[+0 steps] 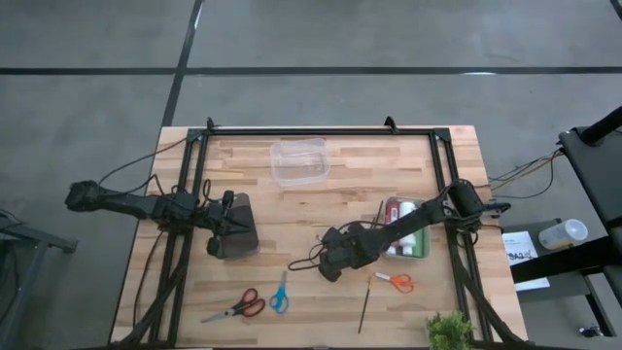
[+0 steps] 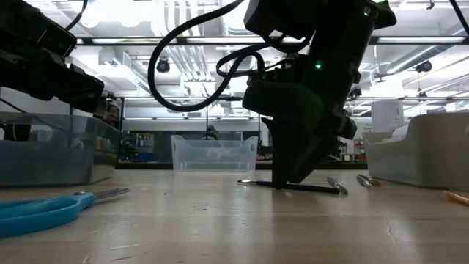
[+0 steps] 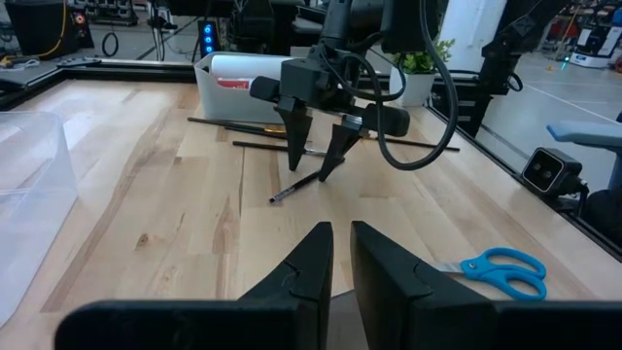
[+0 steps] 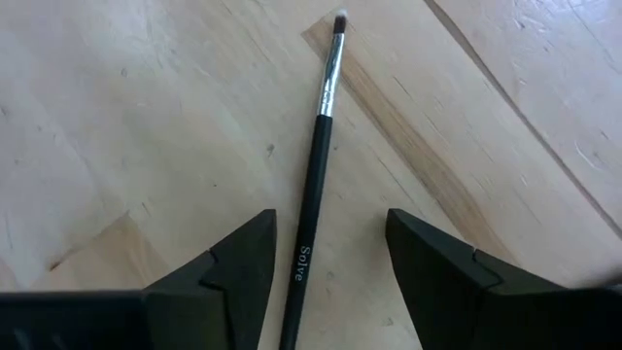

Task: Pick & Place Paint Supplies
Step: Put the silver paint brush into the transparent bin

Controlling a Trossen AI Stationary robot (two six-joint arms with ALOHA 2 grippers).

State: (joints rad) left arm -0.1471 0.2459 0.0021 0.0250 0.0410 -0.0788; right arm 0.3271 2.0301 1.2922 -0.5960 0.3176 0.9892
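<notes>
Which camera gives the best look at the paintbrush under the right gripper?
The right wrist view: the paintbrush lies full length between the open right gripper, with bristles and handle lettering clear. The left wrist view shows its tip and part of its handle poking past the gripper. The low view shows a thin line on the table; the high view hides it.

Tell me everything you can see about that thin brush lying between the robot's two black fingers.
The brush is slim, with a glossy black handle bearing small pale lettering, a silvery metal collar and a short dark tuft at the tip. It lies flat on the wooden table. The right gripper hangs over it with its fingers open, one on each side of the handle; neither visibly touches it. In the left wrist view it shows below those fingers, tip pointing away from the white bin.
</notes>
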